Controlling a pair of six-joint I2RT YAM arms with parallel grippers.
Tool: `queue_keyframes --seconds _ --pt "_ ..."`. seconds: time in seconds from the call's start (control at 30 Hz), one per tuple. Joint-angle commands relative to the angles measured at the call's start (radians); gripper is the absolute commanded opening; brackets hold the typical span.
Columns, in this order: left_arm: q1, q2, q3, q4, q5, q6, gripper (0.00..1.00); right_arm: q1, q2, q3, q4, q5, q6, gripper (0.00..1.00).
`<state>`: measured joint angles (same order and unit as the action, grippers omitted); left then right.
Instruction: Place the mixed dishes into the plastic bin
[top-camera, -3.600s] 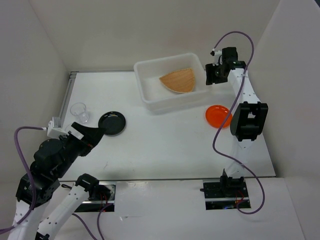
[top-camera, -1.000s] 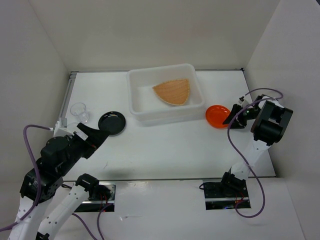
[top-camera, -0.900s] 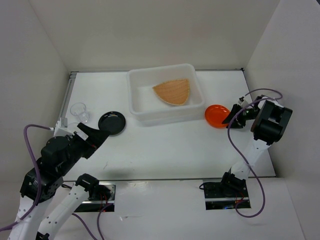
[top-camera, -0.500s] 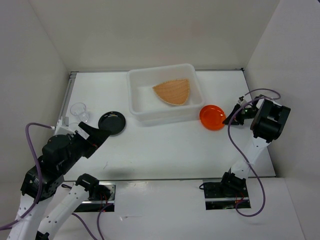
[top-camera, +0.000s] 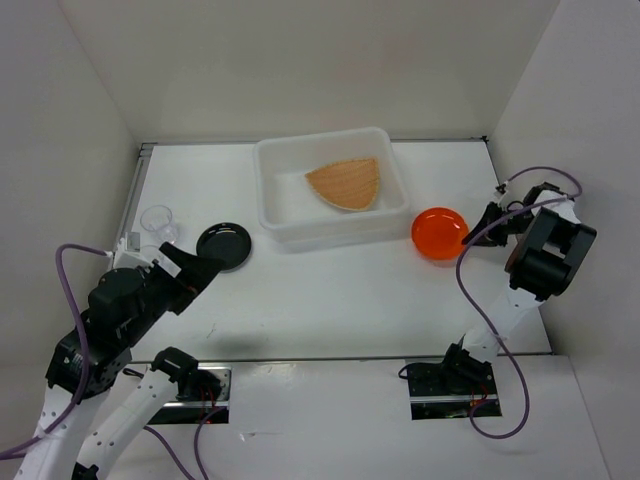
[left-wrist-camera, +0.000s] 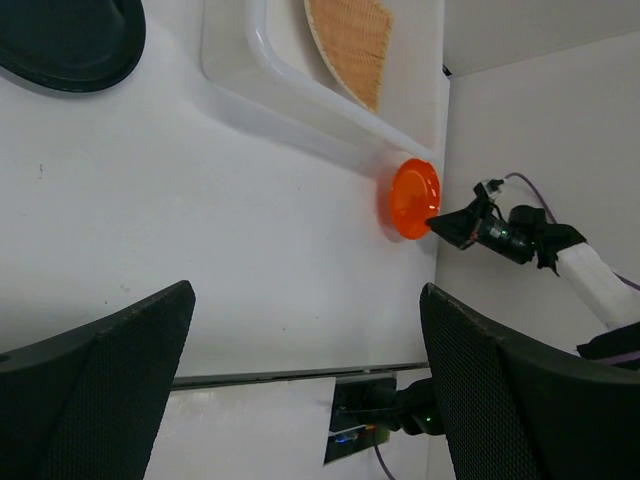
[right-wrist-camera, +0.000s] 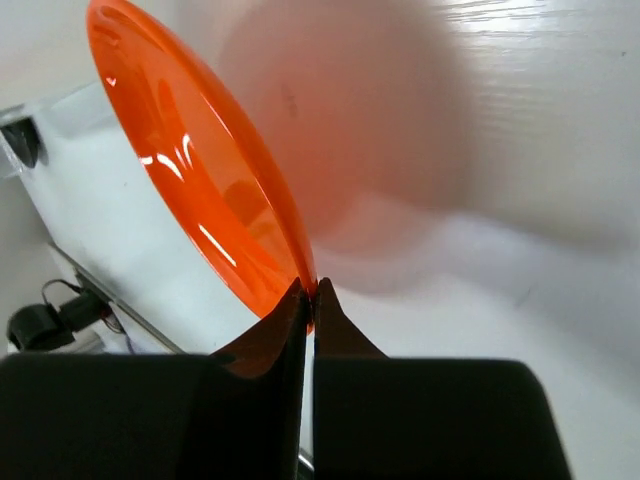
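Note:
My right gripper (top-camera: 470, 233) (right-wrist-camera: 308, 296) is shut on the right rim of the small orange plate (top-camera: 438, 232) (right-wrist-camera: 195, 170), which tilts just right of the plastic bin (top-camera: 264, 196). The left wrist view also shows the orange plate (left-wrist-camera: 411, 198) and the right gripper (left-wrist-camera: 441, 222) pinching it. The tan woven tray (top-camera: 347, 183) (left-wrist-camera: 351, 38) lies inside the bin (left-wrist-camera: 268, 62). A black plate (top-camera: 224, 245) (left-wrist-camera: 68, 40) and a clear cup (top-camera: 157, 222) sit at the left. My left gripper (top-camera: 197, 264) (left-wrist-camera: 306, 292) hovers open and holds nothing, just near the black plate.
White walls close in the table on the left, back and right; the right wall stands close behind the right arm (top-camera: 545, 255). A metal strip (top-camera: 133, 195) runs along the left edge. Both arm bases (top-camera: 445, 378) sit at the near edge.
The right gripper shut on the orange plate's rim, nudging the plate left and then drawing it back right, tilted. Earlier it came down from the bin. The left arm barely moved.

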<state>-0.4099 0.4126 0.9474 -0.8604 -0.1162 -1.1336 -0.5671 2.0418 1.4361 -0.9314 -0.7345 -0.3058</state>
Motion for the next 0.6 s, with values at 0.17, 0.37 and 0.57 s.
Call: queue_keyframes --seconds 0.17,0.37,0.57 --pt "0.005 -0.001 -0.038 0.064 0.015 0.000 1.00 -0.025 -0.155 0.194 -0.337 -0.176 -0.290 0.00" --pt "0.005 -0.011 -0.038 0.073 0.015 0.011 1.00 0.016 -0.193 0.378 -0.368 -0.246 -0.227 0.00" --pt "0.005 -0.020 -0.047 0.064 -0.003 0.020 1.00 0.166 -0.146 0.664 -0.351 -0.290 -0.132 0.00"
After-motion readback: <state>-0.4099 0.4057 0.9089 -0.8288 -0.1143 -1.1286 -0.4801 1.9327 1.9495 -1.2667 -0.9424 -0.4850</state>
